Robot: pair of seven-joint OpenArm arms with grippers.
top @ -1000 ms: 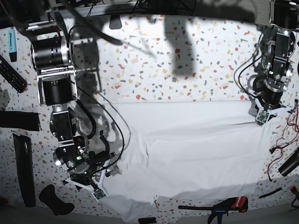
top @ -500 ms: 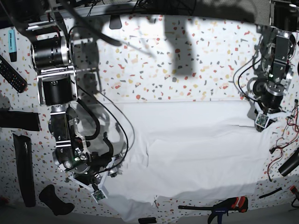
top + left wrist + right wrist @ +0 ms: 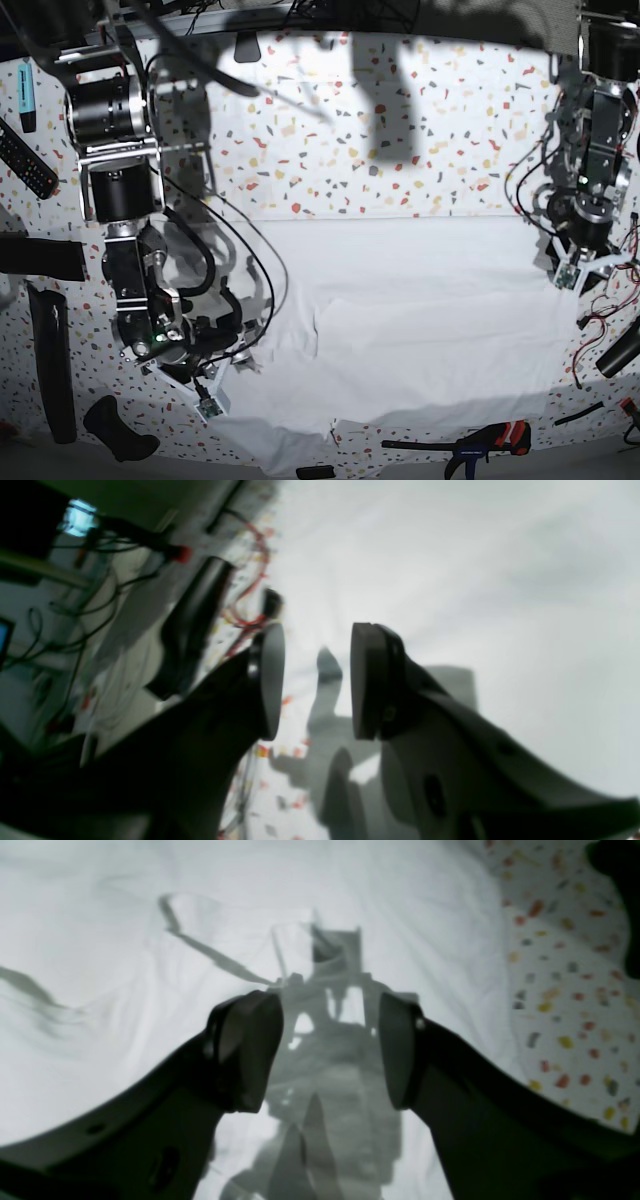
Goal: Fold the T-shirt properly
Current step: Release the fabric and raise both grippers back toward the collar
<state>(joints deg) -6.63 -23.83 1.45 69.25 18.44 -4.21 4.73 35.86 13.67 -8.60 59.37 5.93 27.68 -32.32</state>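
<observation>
The T-shirt [image 3: 420,320] lies flat and white across the middle of the speckled table [image 3: 400,130], its near edge uneven. At the shirt's right edge my left gripper [image 3: 577,277] hovers. In the left wrist view this left gripper [image 3: 312,680] is open, a clear gap between its pads [image 3: 367,680] and nothing in it, with the T-shirt [image 3: 475,570] behind. My right gripper [image 3: 206,403] is at the shirt's lower left corner. Seen from the right wrist, the right gripper [image 3: 330,1050] stands open just above the T-shirt [image 3: 110,970], holding nothing.
A remote control [image 3: 25,160], a blue marker [image 3: 26,95] and long black pieces [image 3: 50,365] lie along the left side. A clamp with a red handle [image 3: 480,440] rests at the near edge. Red wires [image 3: 610,290] and a black cylinder [image 3: 620,350] crowd the right edge.
My left gripper has opened, let go of the shirt's right edge and drifted right and nearer. The right gripper has shifted slightly at the lower left corner and stays open.
</observation>
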